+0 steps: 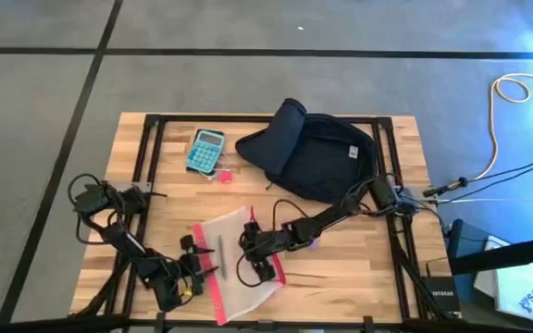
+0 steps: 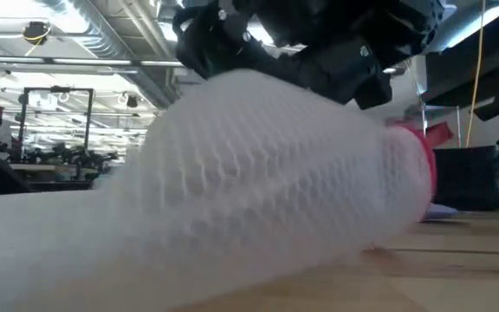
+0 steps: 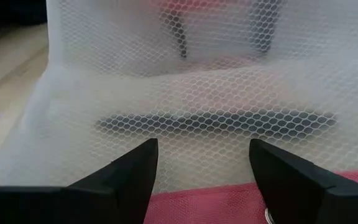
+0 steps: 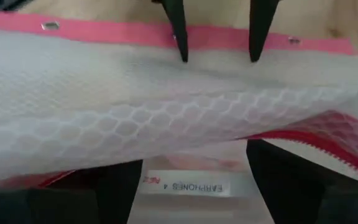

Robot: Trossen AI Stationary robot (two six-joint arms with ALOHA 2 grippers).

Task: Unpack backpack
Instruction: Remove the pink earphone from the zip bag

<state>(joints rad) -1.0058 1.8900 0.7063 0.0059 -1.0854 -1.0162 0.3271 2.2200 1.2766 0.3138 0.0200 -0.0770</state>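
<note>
Left tool (image 1: 195, 268) at 7 o'clock on the table (image 1: 368, 268), fingers (image 3: 135, 165) spread and released, straddling the red edge of the mesh pouch (image 1: 234, 250) without pinching it. Right tool (image 1: 265, 270) at 6 o'clock, at the pouch's opposite red edge; its fingers look parted around the mesh, but grip there: cannot tell.

Backpack (image 1: 317, 153) sits at 12–1 o'clock, well apart from both tools, flap slumped, nobody on it.

Risks, as I judge them:
- Pouch is limp mesh. If only one tool bites, it drags across the table instead of opening or lifting.
- Dark slim object inside pouch (image 3: 216, 119) lies loose; tilting the open side down likely spills it.
- Earphones label on or in the pouch could get swept along.
- Calculator (image 1: 205, 150) at 11 o'clock and small red bit (image 1: 222, 174) beside it: clear of arms, low risk.
</note>
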